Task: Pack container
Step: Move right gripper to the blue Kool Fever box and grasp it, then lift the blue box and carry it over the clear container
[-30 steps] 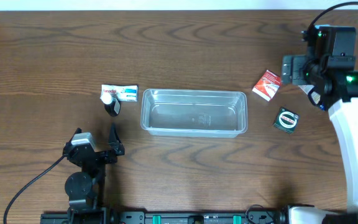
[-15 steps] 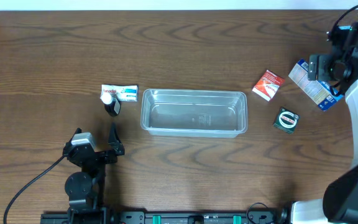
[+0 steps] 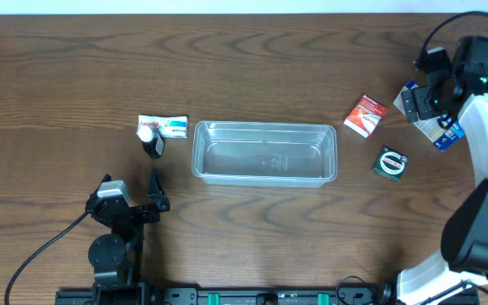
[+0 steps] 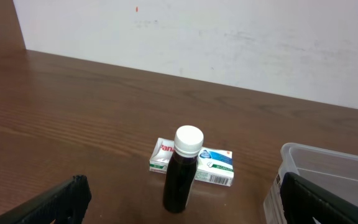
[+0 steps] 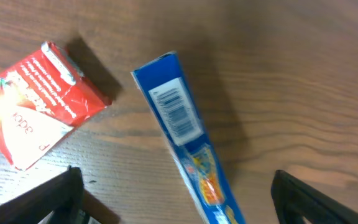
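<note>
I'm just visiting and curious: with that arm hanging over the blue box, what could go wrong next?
The blue box lies slanted under the open right tool, so a closing grip might twist it away. The red packet sits close by and could get bumped. The upright bottle could topple if nudged.

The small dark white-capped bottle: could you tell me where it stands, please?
Overhead view: the dark bottle stands left of the clear plastic tub, beside the white packet.

Left hand [image 3: 158, 193] and right hand [image 5: 176, 199], both seemingly spread wide.
</note>
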